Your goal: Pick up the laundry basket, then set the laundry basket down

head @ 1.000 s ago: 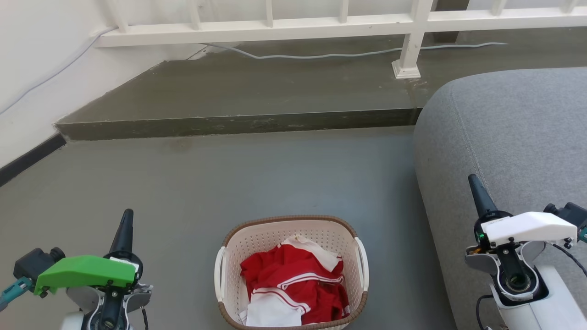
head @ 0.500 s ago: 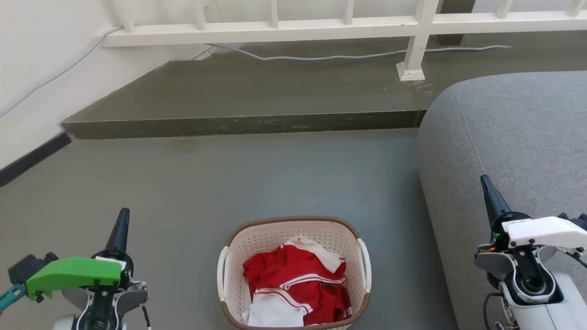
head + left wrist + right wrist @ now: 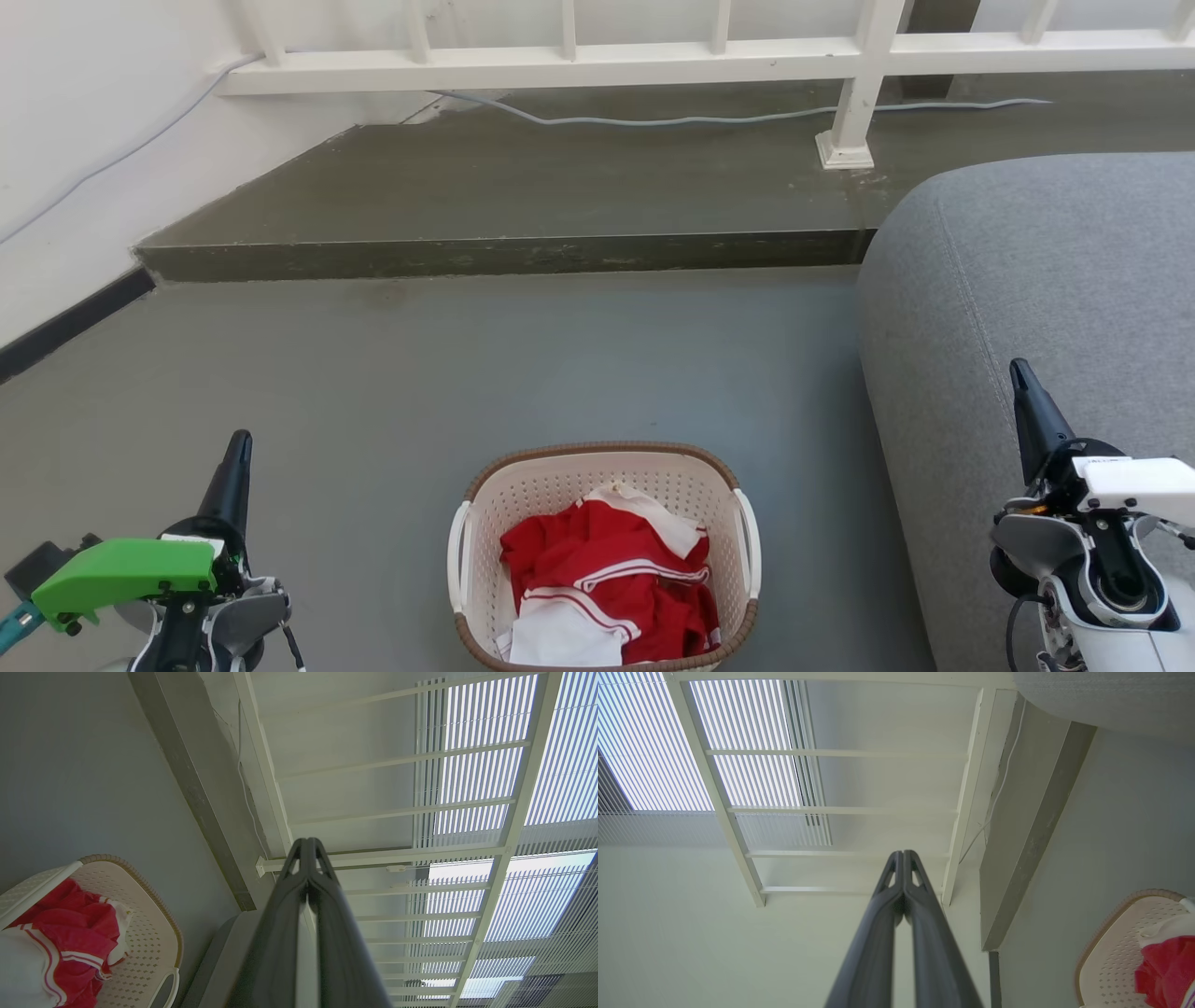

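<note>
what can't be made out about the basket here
- Head view: laundry basket, near rim clipped by the bottom edge; its floor hidden under red and white clothes.
- Left wrist view: it is cut by the left and bottom edges.
- Head view: grey sofa runs off the right edge.

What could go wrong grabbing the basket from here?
1. The left gripper and right gripper are both shut and wide of the basket. Unless they open before reaching the handles, they may just shove it.
2. The right gripper sits over the sofa; swinging in low could catch on it.
3. The clothes are heaped loosely, so an uneven lift could tip them out.
</note>
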You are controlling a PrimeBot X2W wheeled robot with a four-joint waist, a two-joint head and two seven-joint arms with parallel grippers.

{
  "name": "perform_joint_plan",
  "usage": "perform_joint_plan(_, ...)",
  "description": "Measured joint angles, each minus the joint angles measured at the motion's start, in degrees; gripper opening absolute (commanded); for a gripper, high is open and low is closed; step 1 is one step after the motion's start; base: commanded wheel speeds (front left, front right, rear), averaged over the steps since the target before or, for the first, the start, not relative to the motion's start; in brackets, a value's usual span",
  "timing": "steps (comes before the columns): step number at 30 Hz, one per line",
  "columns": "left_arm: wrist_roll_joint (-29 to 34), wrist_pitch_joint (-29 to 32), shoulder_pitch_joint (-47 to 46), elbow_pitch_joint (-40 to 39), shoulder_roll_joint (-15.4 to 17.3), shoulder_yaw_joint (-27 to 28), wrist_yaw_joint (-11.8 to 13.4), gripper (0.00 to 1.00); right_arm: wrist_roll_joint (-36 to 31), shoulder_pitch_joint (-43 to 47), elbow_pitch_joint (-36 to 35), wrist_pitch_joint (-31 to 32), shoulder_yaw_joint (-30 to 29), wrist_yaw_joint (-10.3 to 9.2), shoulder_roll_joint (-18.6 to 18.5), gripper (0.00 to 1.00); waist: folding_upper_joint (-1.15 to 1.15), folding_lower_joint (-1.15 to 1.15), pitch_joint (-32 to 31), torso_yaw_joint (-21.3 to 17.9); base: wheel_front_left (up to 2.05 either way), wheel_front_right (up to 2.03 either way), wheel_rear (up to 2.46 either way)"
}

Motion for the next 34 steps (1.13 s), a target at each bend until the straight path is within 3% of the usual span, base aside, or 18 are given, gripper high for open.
perform_joint_plan(6,-4.02,1.43,0.07,-0.14,-0.42,1.08,-0.03,0.0,3.97,0.22,-0.45,1.15,-1.98,0.65,0.64,0.0,0.0,0.0,-0.1,0.3,0.0,0.0,0.0)
perform_joint_plan(34,-4.12,1.43,0.08,-0.25,-0.48,1.24,-0.14,0.0,3.97,0.25,-0.53,1.16,-2.13,0.68,0.69,0.0,0.0,0.0,-0.1,0.3,0.0,0.0,0.0)
